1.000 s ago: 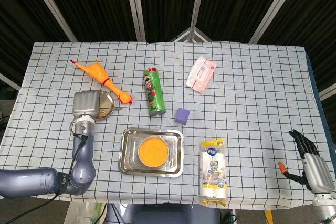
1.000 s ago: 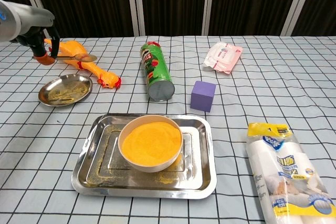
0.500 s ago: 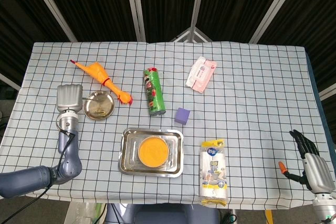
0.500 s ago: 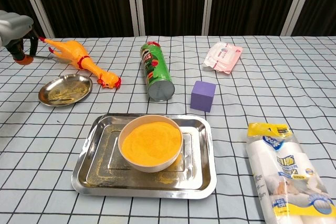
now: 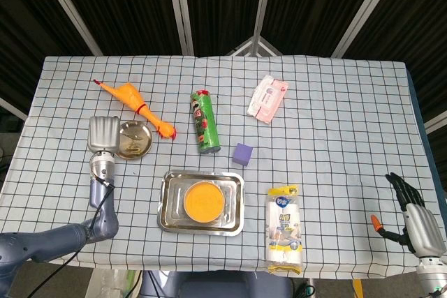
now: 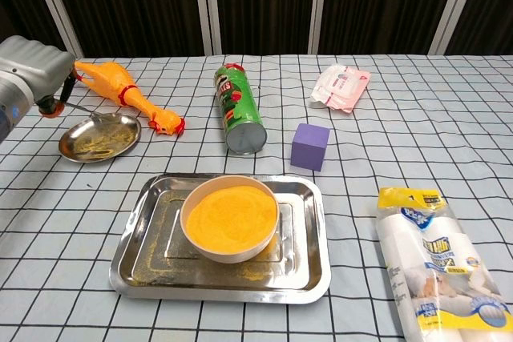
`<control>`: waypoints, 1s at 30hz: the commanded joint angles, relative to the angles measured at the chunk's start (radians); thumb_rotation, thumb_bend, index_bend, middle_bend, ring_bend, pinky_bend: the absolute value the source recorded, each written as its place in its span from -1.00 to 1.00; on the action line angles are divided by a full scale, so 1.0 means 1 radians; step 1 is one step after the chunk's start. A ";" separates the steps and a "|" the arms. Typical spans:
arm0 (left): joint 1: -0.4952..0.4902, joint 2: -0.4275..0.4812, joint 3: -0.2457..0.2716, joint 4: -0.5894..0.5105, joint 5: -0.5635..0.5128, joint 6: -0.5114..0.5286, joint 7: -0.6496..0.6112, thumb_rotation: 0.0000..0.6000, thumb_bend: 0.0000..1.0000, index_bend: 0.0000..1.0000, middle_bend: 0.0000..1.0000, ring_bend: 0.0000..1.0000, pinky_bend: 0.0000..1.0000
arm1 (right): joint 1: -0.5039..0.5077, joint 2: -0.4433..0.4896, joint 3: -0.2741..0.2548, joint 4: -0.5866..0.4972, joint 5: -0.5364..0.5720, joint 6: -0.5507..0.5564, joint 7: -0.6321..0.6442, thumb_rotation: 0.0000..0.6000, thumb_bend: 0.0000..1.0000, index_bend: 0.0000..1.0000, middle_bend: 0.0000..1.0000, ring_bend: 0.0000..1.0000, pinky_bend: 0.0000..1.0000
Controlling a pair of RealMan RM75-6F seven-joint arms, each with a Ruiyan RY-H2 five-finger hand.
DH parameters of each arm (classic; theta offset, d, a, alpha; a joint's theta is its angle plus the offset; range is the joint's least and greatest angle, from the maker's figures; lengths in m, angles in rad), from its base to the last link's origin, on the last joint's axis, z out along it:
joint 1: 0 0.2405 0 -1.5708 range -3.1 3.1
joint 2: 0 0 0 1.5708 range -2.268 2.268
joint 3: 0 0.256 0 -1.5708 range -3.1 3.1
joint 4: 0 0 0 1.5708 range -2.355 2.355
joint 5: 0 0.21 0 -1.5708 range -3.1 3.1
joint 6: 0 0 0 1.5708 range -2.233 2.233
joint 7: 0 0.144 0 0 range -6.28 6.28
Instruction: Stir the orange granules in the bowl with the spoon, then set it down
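Observation:
A white bowl (image 6: pixel 229 252) full of orange granules (image 6: pixel 231 218) stands in a steel tray (image 6: pixel 309 276) at the table's front centre; the bowl (image 5: pixel 203 183) also shows in the head view. My left hand (image 6: pixel 34 78) is far left and holds a spoon (image 6: pixel 82 110) by its metal handle. The spoon slopes down to the right, its tip over the back part of a small steel plate (image 6: pixel 120 138). From the head view, that hand (image 5: pixel 103 133) sits just left of the plate (image 5: pixel 137 143). My right hand (image 5: pixel 411 209) lies at the front right edge, fingers spread, holding nothing.
An orange rubber chicken (image 6: pixel 128 94) lies behind the small plate. A green chip can (image 6: pixel 239 110) lies on its side at centre, with a purple cube (image 6: pixel 310 146) to its right. A pink wipes pack (image 6: pixel 341 87) is at back right, a tissue pack (image 6: pixel 437 262) at front right.
My left hand swung left away from the small plate, then came back right and lower. The spoon tip now is over the back part of the plate. The right hand has not moved.

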 commanded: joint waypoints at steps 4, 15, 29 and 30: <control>0.005 -0.056 -0.016 0.084 0.008 -0.030 0.004 1.00 0.38 0.53 1.00 1.00 0.99 | 0.000 0.001 0.000 -0.001 0.004 -0.004 0.004 1.00 -0.19 -1.00 -1.00 -1.00 -1.00; 0.006 -0.088 -0.045 0.129 0.023 -0.059 0.026 1.00 0.19 0.44 1.00 1.00 0.99 | 0.000 0.005 -0.001 -0.008 0.010 -0.010 0.008 1.00 -0.19 -1.00 -1.00 -1.00 -1.00; 0.043 -0.075 -0.070 0.108 0.023 -0.068 0.031 1.00 -0.27 0.07 1.00 1.00 0.99 | 0.000 0.004 -0.001 -0.012 0.014 -0.013 0.004 1.00 -0.19 -1.00 -1.00 -1.00 -1.00; 0.046 -0.072 -0.073 0.104 0.023 -0.069 0.030 1.00 -0.30 0.04 1.00 1.00 0.99 | 0.000 0.004 -0.001 -0.012 0.014 -0.013 0.002 1.00 -0.19 -1.00 -1.00 -1.00 -1.00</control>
